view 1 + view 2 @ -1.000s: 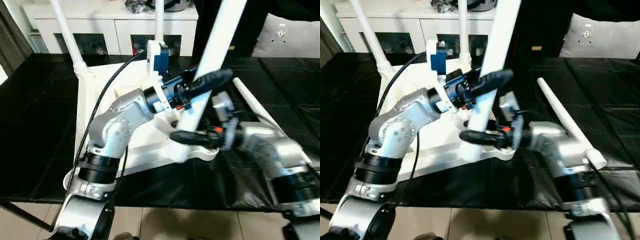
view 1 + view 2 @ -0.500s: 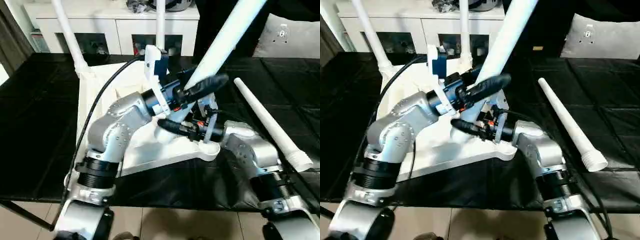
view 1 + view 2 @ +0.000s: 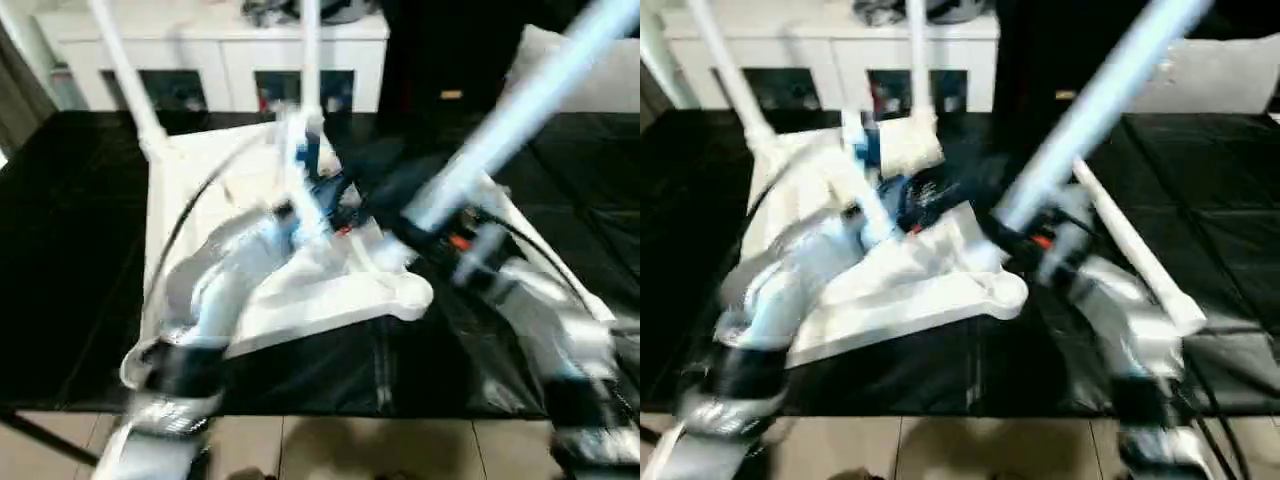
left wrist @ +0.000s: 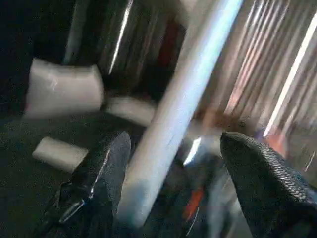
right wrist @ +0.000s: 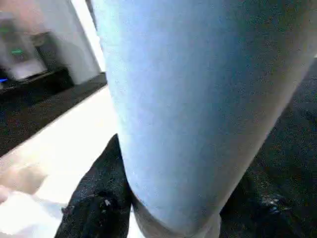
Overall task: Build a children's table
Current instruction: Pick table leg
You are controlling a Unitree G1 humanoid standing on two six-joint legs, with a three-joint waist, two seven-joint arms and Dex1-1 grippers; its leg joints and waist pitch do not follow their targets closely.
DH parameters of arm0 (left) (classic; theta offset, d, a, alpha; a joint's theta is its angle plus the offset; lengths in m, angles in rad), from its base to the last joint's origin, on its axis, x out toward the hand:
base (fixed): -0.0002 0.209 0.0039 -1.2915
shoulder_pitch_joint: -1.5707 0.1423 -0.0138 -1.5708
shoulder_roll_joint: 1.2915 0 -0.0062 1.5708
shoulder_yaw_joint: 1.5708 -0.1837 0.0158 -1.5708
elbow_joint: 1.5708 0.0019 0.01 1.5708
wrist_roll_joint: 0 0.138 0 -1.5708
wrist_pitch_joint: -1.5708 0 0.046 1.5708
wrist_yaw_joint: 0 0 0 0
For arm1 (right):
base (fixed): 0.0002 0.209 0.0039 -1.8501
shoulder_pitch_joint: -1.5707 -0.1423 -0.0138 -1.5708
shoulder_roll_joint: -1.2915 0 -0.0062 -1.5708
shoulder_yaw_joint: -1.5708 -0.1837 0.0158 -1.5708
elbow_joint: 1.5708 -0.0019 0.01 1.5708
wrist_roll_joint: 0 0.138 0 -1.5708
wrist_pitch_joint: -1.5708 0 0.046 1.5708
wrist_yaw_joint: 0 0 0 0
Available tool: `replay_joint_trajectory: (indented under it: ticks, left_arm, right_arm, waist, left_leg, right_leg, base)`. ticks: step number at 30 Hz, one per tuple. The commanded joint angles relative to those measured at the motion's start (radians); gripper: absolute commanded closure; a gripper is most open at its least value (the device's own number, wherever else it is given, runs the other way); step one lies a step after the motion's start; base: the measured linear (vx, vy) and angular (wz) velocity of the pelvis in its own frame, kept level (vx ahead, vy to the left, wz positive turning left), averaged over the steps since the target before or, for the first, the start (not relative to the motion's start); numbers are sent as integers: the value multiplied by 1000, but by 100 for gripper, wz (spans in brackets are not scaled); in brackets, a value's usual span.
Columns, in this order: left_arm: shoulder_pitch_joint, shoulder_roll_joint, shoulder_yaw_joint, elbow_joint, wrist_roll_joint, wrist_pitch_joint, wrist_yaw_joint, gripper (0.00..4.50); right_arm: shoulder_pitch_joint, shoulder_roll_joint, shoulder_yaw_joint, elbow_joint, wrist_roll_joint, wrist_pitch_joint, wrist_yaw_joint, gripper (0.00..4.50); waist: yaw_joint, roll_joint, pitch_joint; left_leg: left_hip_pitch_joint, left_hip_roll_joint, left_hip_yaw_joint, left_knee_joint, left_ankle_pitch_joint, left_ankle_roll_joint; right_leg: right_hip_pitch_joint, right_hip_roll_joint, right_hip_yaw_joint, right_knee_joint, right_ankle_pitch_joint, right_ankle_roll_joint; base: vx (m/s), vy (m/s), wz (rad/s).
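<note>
**Third leg in hand, near corner socket waiting**

While the upturned table top (image 3: 200,190) lies ribbed side up on the black-covered work surface (image 3: 60,250), the right gripper (image 5: 168,213) is clamped on the thick lower part of a white leg (image 3: 520,110), one black finger showing on either side of the tube in the right wrist view. From those jaws the leg slants up and away toward the robot's right, well off vertical. The left gripper (image 4: 171,183) stands with its fingers (image 4: 104,173) spread wide apart, the same leg running between them with a gap on both sides, so it is guarding the tube and not gripping it.

Two legs (image 3: 125,75) already stand in the far sockets, beyond both sets of jaws. A fourth leg (image 3: 1130,250) lies loose on the surface, just outside the right gripper. The round corner socket (image 3: 405,292) nearest the robot sits empty, below and slightly to the near side of the right jaws.

The step in hand looks like seating the third leg. By my reading, the butt of the tube is close to that socket but not yet entered; the blur hides the exact contact. The next move calls for swinging the leg upright so its axis lines with the socket, then pressing or twisting it down, with the left jaws leaving the shaft and going down to the table top. Tilted entry would likely jam or lever the top.
</note>
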Motion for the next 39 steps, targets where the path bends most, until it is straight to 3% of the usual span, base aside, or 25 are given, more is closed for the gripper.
replay_joint_trajectory:
  ticks: [1,5,6,7,10,14,15,20,21,22,25,29,32,33,39]
  left_arm:
    - [12,39,-96,10,100,-27,-35,119]
    - [28,129,-273,68,276,-105,-55,119]
    - [28,129,-273,68,276,-105,-55,119]
    - [26,128,-282,91,287,-84,-41,151]
    - [22,125,-295,144,315,-77,-30,156]
    - [17,140,-317,181,348,-78,-38,190]
    - [16,144,-320,186,353,-74,-39,200]
    - [19,162,-329,198,379,-67,-46,254]
    - [20,163,-329,207,390,-79,-42,254]
    - [20,164,-330,214,399,-86,-41,269]
    - [17,183,-346,248,437,-107,-45,283]
    - [22,192,-345,245,436,-102,-61,317]
    - [28,195,-339,239,435,-95,-72,328]
    - [33,196,-334,238,436,-95,-80,354]
    - [41,194,-312,241,418,-102,-99,402]
  right_arm:
    - [6,-8,-15,-45,-28,10,-37,261]
    - [37,-24,-9,-75,-65,5,-95,261]
    - [37,-24,-9,-75,-65,5,-95,261]
    - [45,-31,-3,-87,-78,13,-113,261]
    - [68,-42,13,-118,-108,29,-142,261]
    - [96,-35,19,-147,-121,35,-163,261]
    - [100,-33,20,-149,-122,33,-166,262]
    - [105,-29,18,-159,-112,57,-188,262]
    - [105,-29,19,-160,-112,57,-188,262]
    - [105,-27,20,-161,-114,57,-188,262]
    - [103,-25,25,-164,-115,58,-186,262]
    - [102,-28,31,-165,-112,59,-183,262]
    - [101,-30,34,-167,-110,64,-180,262]
    - [100,-29,36,-169,-108,68,-175,262]
    - [97,-38,49,-179,-91,80,-139,262]
  waist:
    - [-3,-11,-66]
    - [-6,-8,-66]
    - [-6,-10,-66]
    - [-7,-8,-67]
    - [-7,-12,-67]
    - [-9,-11,-67]
    - [-11,-15,-66]
    - [-18,-11,-63]
    - [-18,-11,-64]
    - [-19,-18,-65]
    - [-18,-15,-66]
    - [-18,-13,-65]
    - [-19,-14,-63]
    - [-19,-14,-63]
    - [-19,-14,-63]
  left_leg:
    - [4,30,-11,-75,-168,45]
    - [5,29,-11,-76,-182,32]
    - [5,29,-11,-76,-182,30]
    - [4,28,-9,-75,-168,26]
    - [2,26,-8,-73,-157,29]
    - [2,26,-9,-73,-165,37]
    - [1,26,-9,-75,-172,37]
    - [4,27,-10,-76,-194,35]
    - [3,28,-10,-76,-190,35]
    - [2,28,-10,-76,-187,37]
    - [0,26,-10,-75,-170,44]
    - [2,29,-10,-76,-176,41]
    - [2,28,-10,-76,-188,39]
    - [2,28,-10,-76,-189,39]
    - [1,28,-10,-77,-184,41]
  right_leg:
    - [56,-51,39,-88,-339,-130]
    - [55,-51,42,-89,-329,-128]
    - [55,-52,42,-88,-324,-128]
    - [57,-53,43,-85,-300,-140]
    - [59,-52,43,-83,-271,-160]
    - [59,-53,43,-85,-287,-155]
    - [59,-54,42,-86,-296,-154]
    - [55,-53,42,-90,-331,-157]
    - [56,-54,42,-89,-324,-157]
    - [56,-54,43,-89,-319,-157]
    - [58,-55,43,-86,-305,-154]
    - [56,-57,44,-85,-301,-168]
    - [55,-57,44,-87,-319,-167]
    - [55,-58,44,-88,-325,-165]
    - [56,-57,44,-87,-325,-162]
  base:
    - [0,0,0]
    - [0,0,0]
    - [0,0,0]
    - [0,0,0]
    - [0,0,0]
    - [0,0,0]
    - [0,0,0]
    - [0,0,0]
    - [0,0,0]
    - [0,0,0]
    - [0,0,0]
    - [0,0,0]
    - [0,0,0]
    - [0,0,0]
    - [0,0,0]
